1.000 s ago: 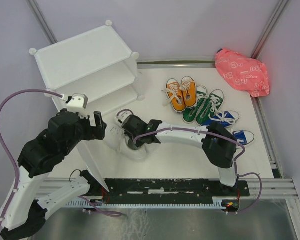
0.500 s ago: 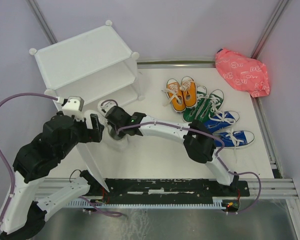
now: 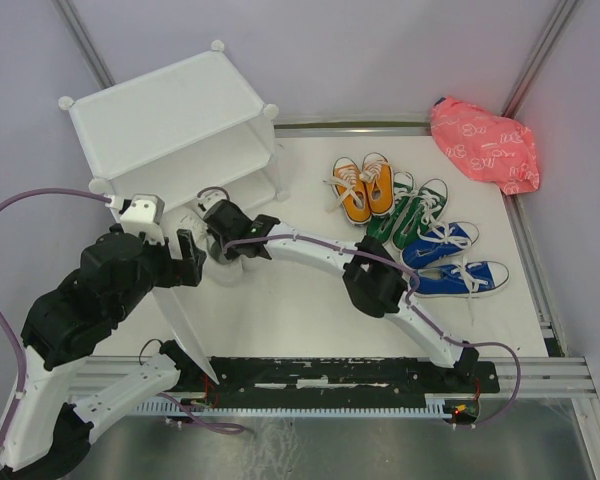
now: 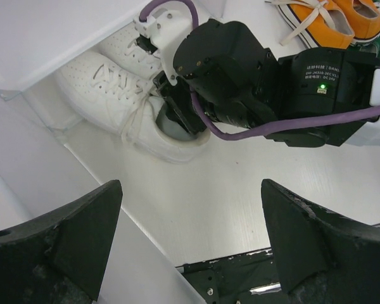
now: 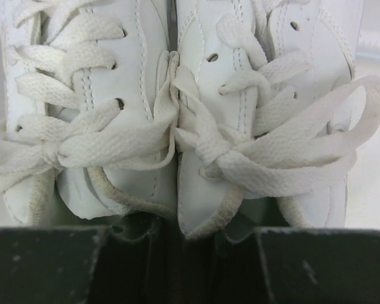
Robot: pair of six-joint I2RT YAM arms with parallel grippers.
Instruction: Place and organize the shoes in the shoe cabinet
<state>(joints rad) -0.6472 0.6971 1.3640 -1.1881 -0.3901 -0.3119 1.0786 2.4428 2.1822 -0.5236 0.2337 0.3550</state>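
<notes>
The white cabinet (image 3: 165,110) stands at the back left; its panel also shows in the left wrist view (image 4: 44,31). My right gripper (image 3: 225,228) is shut on the pair of white shoes (image 5: 88,107), its fingers (image 5: 304,266) down in the two openings and pinching the inner sides together. The white shoes (image 4: 114,95) lie toes-first partly under the cabinet's lower shelf. My left gripper (image 3: 185,255) is open and empty, hovering by the cabinet's front corner. Orange shoes (image 3: 365,187), green shoes (image 3: 410,212) and blue shoes (image 3: 450,258) lie on the table at the right.
A pink patterned bag (image 3: 485,145) lies in the back right corner. The cabinet's side panel (image 4: 25,190) runs close under my left gripper. The right arm (image 3: 320,255) stretches across the table's middle. A black rail (image 3: 340,375) lines the near edge.
My right gripper has carried the white shoes left and back, from the table in front of the cabinet into its lower opening. My left gripper has shifted slightly.
</notes>
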